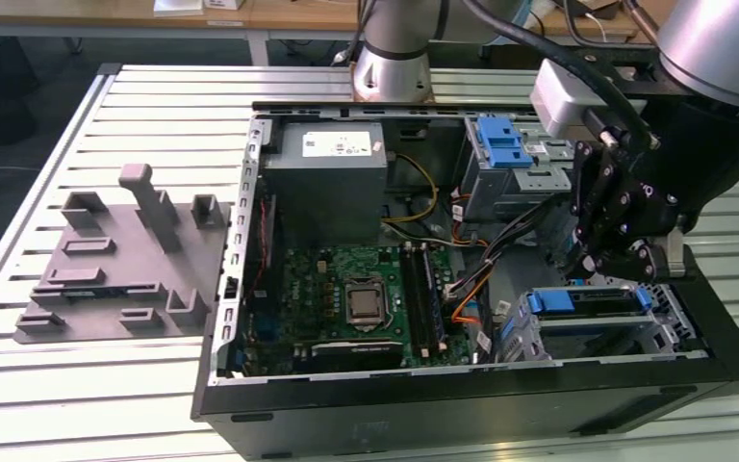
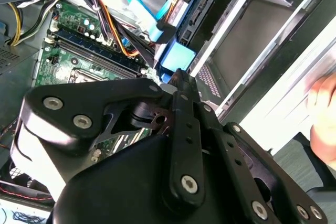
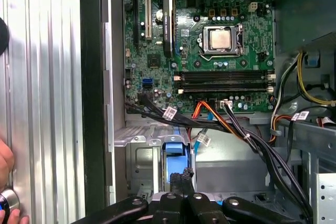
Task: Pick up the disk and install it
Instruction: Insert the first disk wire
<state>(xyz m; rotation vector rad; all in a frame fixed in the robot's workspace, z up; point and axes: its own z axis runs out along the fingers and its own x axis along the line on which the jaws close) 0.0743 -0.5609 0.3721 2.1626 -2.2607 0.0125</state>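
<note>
Hanging over the drive bay [image 1: 607, 327], the tool [image 1: 626, 255] appears clenched, fingers together on the disk [image 1: 588, 301], which we judge not yet seated in its slot.

table: ribbed metal slats [image 1: 113, 385] | floor: dark [image 1: 23, 96] | rear: wooden desk [image 1: 280, 14]

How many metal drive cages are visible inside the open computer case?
2. One cage, with a blue latch, sits beside the power-supply box; the other cage sits below the end effector, toward the exterior view's right. The arm may hide more.
</note>
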